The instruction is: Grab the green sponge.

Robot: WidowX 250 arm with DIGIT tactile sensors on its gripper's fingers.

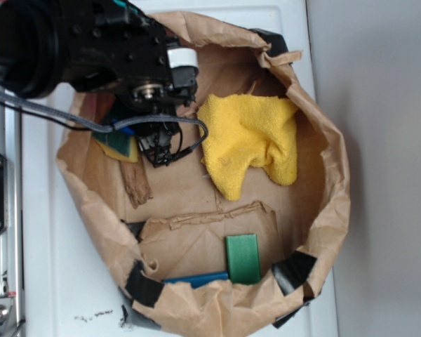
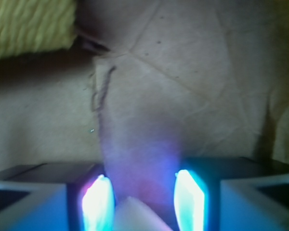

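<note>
Two views to go on here. From the exterior camera we see a brown paper bag (image 1: 323,210) opened wide on a white surface (image 1: 49,281), and everything sits on the bag's floor. The green sponge (image 1: 118,145) is tucked against the bag's left wall, dark green face on yellow foam, mostly hidden under the arm. The gripper (image 1: 160,146) hangs just to the right of it; we can't tell whether they touch. In the wrist view the fingers (image 2: 97,202) stand apart with a pale corner of something showing between them, so it may be gripping something. A yellow cloth (image 1: 249,140) lies bunched toward the bag's far right side. A plain green block (image 1: 243,258) sits by the near wall, with a blue piece (image 1: 196,279) beside it.
</note>
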